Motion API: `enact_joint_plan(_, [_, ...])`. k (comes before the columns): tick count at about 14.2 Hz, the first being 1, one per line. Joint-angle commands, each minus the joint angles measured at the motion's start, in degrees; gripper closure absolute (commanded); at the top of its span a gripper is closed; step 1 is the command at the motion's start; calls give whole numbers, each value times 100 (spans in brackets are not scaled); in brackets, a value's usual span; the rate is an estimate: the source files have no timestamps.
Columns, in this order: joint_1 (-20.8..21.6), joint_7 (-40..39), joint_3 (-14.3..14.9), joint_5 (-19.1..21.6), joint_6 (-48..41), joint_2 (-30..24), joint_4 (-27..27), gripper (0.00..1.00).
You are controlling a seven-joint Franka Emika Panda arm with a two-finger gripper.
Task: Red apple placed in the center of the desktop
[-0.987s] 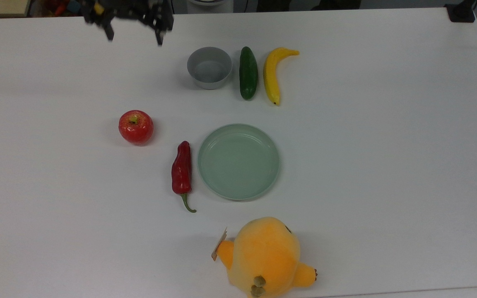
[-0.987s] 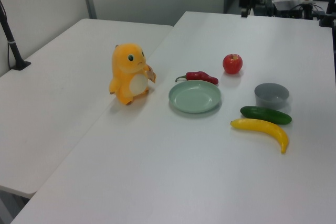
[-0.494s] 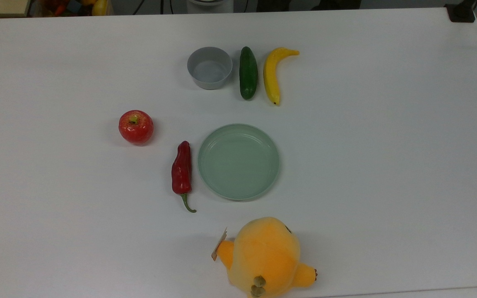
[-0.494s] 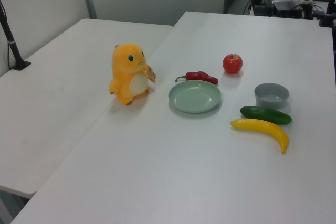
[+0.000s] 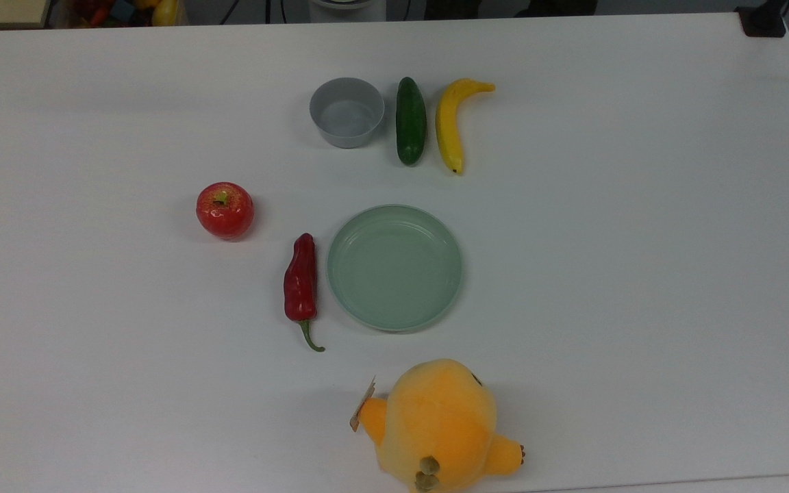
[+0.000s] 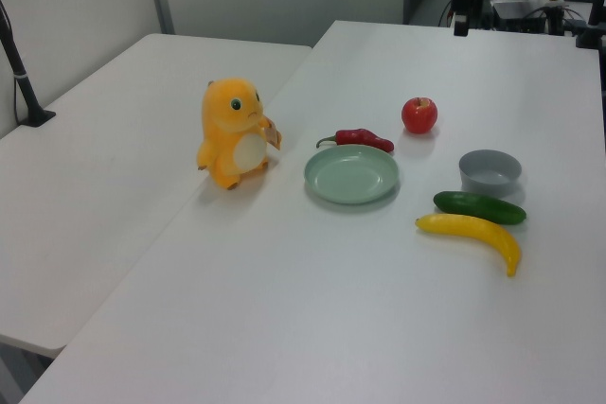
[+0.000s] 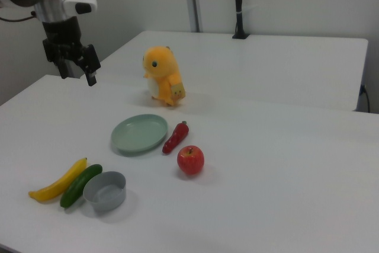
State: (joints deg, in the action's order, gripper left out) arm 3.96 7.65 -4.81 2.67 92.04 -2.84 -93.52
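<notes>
While the red apple [image 7: 190, 160] rests untouched, the spread, empty fingers [image 7: 92, 79] hang well apart.

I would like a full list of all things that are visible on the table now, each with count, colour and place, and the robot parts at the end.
Round glossy red apple: 1, red, on the large white desktop, at the top view's left of the chili.
Long dark-red chili pepper: 1, dark red with green stem, beside the plate.
Round pale-green plate: 1, pale green, mid-table, empty.
Grey cup: 1, grey, beside the cucumber.
Dark green cucumber: 1, between cup and banana.
Yellow banana: 1, at the top view's right of the cucumber.
Orange plush toy: 1, near the top view's bottom edge.
Black two-finger gripper: 1, open, above the desktop's edge, holding nothing.
</notes>
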Motion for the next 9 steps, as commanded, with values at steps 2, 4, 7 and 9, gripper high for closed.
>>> enact_joint_plan(2, [26,-878,94,67,701,-278,-544,0])
enact_joint_plan(4, [35,-853,121,50,675,-278,-553,0])
enact_joint_plan(7, [35,-844,112,50,666,-278,-535,0])
enact_joint_plan(9, [53,-844,121,50,649,-278,-535,0])
